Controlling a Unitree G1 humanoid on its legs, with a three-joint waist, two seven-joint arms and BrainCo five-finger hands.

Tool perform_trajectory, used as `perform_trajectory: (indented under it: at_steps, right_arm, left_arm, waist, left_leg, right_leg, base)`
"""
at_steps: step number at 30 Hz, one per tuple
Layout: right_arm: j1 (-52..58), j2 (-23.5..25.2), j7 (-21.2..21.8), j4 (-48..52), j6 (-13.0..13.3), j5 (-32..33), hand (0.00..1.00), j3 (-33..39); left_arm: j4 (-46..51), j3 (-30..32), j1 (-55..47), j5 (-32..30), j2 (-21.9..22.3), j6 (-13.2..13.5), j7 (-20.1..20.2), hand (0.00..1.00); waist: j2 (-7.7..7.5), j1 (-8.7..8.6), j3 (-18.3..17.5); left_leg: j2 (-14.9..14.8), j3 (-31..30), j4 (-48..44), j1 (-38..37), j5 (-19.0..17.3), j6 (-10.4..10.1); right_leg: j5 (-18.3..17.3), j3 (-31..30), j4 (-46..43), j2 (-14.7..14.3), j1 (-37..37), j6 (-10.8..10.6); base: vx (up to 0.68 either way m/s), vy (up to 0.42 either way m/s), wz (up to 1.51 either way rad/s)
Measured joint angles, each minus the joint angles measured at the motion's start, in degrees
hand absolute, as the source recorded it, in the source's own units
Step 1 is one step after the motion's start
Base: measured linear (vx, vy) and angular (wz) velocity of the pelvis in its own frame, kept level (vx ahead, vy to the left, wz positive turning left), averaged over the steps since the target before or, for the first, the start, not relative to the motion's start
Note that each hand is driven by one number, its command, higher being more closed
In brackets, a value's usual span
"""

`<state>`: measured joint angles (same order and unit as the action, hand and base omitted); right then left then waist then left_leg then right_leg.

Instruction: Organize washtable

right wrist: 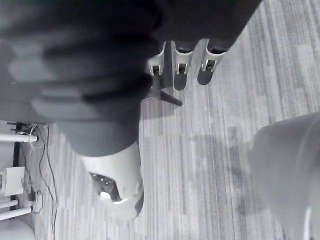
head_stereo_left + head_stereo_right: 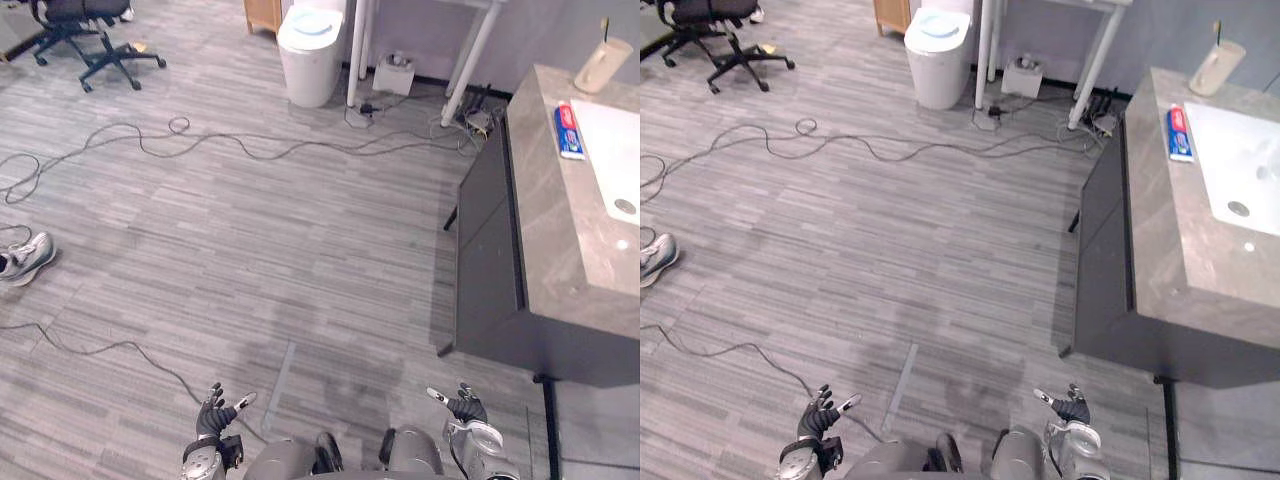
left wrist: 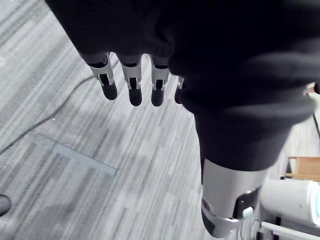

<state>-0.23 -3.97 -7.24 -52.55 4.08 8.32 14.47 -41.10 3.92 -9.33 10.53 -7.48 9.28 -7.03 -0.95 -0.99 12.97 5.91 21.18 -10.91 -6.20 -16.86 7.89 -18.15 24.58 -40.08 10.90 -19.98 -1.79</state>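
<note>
Grey plank floor (image 2: 250,250), black office chair (image 2: 80,12) far off, white bin (image 2: 310,60) near grey wall (image 2: 420,25).

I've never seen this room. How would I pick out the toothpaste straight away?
Look to the grey washtable on the right, with its white sink. The toothpaste lies flat on the counter beside the sink's far end. It is the only blue and red thing there; the beige cup beyond it stands upright.

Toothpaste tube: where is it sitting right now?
The toothpaste tube lies flat on the washtable at the far right of the eye views, beside the left edge of the white sink, with a beige cup beyond it.
</note>
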Motion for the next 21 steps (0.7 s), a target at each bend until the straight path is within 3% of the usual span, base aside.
perform_trajectory:
  at_steps: [3, 5, 6, 7, 8, 9, 10, 11, 14, 18, 21]
  right_arm:
    - [0.16, 0.35, 0.18, -0.01, 0.01, 0.00, 0.00, -0.33]
    - [0.86, 0.77, 0.22, -0.01, -0.07, 0.00, 0.00, -0.24]
    - [1.33, 1.00, 0.36, 0.02, -0.09, 0.00, 0.00, -0.23]
    - [2.40, 1.03, 1.04, 0.09, -0.10, 0.00, 0.00, 0.26]
    - [3.24, 0.19, 1.29, 0.41, -0.14, 0.02, 0.00, 0.36]
    - [3.20, -0.17, 1.33, 1.64, -0.19, 0.04, 0.00, 0.25]
    - [3.13, 0.19, 1.39, 3.49, -0.20, 0.07, 0.00, -0.17]
    - [3.09, 0.97, 1.38, 5.38, -0.02, 0.12, 0.00, -0.57]
    - [3.07, 1.70, 1.27, 6.98, 0.30, 0.67, 0.00, -0.91]
    - [3.53, 1.66, 1.16, 7.30, 0.93, 0.67, 0.00, -0.69]
    - [4.36, 2.31, 1.15, 7.52, 0.90, 0.60, 0.00, 0.31]
  left_arm:
    - [-0.25, -0.53, 1.86, -0.22, -0.35, -0.05, 0.64, 0.00]
    - [-1.19, -1.72, 2.63, -0.65, -0.90, -0.08, 0.78, 0.00]
    - [-1.36, -1.76, 2.52, -1.27, -0.72, -0.15, 0.93, 0.00]
    - [-1.26, -1.72, 2.07, -1.75, -0.22, -0.16, 1.29, 0.00]
    - [-1.51, -1.52, 2.25, -1.84, 1.01, -0.23, 1.63, 0.00]
    - [-1.37, -1.45, 1.80, -1.76, 1.74, -0.15, 1.72, 0.00]
    - [-1.02, -1.26, 1.18, -1.69, 1.74, 0.02, 1.77, 0.00]
    - [-1.01, -0.80, 1.10, -1.67, 1.70, -0.09, 1.76, 0.00]
    - [1.31, 0.57, -0.41, -1.20, 1.90, 0.01, 1.86, 0.00]
    - [1.51, 1.28, -0.82, -0.99, 2.95, 0.04, 1.92, 0.00]
    - [1.52, 2.44, -1.62, -0.99, 4.81, 0.01, 1.91, 0.00]
  waist:
    - [-1.13, -0.32, 1.16]
    - [-1.94, -0.97, 1.64]
    - [-2.37, -1.20, 1.49]
    - [-2.89, -1.39, 1.20]
    - [-2.36, -1.71, 1.36]
    - [-0.15, -1.27, 1.53]
    - [1.37, -1.24, 1.47]
    - [2.18, -1.35, 1.84]
    - [1.22, -0.59, 2.19]
    - [0.83, 0.57, 2.30]
    - [0.24, 2.01, 2.57]
  left_leg:
    - [0.85, -3.39, 3.41, -3.64, 0.19, -0.53]
    - [2.06, -5.80, 2.90, -5.32, -1.10, -2.85]
    - [2.49, -6.35, 1.24, -6.12, -1.91, -4.26]
    - [3.37, -6.86, -3.81, -6.37, -3.16, -6.44]
    - [3.39, -6.04, -12.48, -5.16, -3.72, -7.50]
    - [0.62, -4.69, -21.43, -2.48, -2.65, -9.98]
    - [-3.40, -2.81, -31.80, 1.29, -2.33, -11.09]
    - [-9.44, 0.47, -41.72, 4.29, -2.52, -10.73]
    - [-17.83, 2.41, -47.64, 8.30, -2.89, -10.06]
    - [-19.73, -0.96, -39.47, 16.80, -2.89, -10.09]
    - [-16.07, -9.87, -23.36, 21.56, -1.63, -12.07]
  right_leg:
    - [9.90, 3.03, 18.85, -4.40, -3.87, 2.54]
    - [12.80, 5.20, 19.98, -6.18, -5.26, 6.65]
    - [13.52, 5.77, 19.45, -7.92, -4.93, 10.21]
    - [13.25, 7.30, 19.35, -9.93, -2.17, 15.09]
    - [15.54, 6.04, 20.62, -11.37, 0.39, 18.17]
    - [15.29, 4.89, 21.69, -12.43, 2.38, 17.77]
    - [15.08, 3.71, 22.61, -13.70, 3.89, 17.33]
    - [13.67, 2.71, 22.72, -14.66, 6.42, 15.98]
    - [10.94, -2.07, 25.11, -14.91, 14.51, 13.64]
    - [10.12, -9.55, 29.13, -14.81, 20.24, 11.89]
    - [7.60, -17.10, 28.35, -13.47, 23.09, 8.52]
  base:
    - [0.40, 0.108, 0.40]
    - [0.45, 0.049, 0.55]
    - [0.55, 0.034, 0.43]
    - [0.70, 0.048, 0.45]
    - [0.70, 0.105, 0.20]
    - [0.55, 0.116, -0.17]
    - [0.51, 0.147, -0.41]
    - [0.41, 0.087, -0.40]
    - [0.54, 0.099, -0.54]
    - [0.37, 0.158, -0.93]
    - [0.45, 0.295, -1.20]
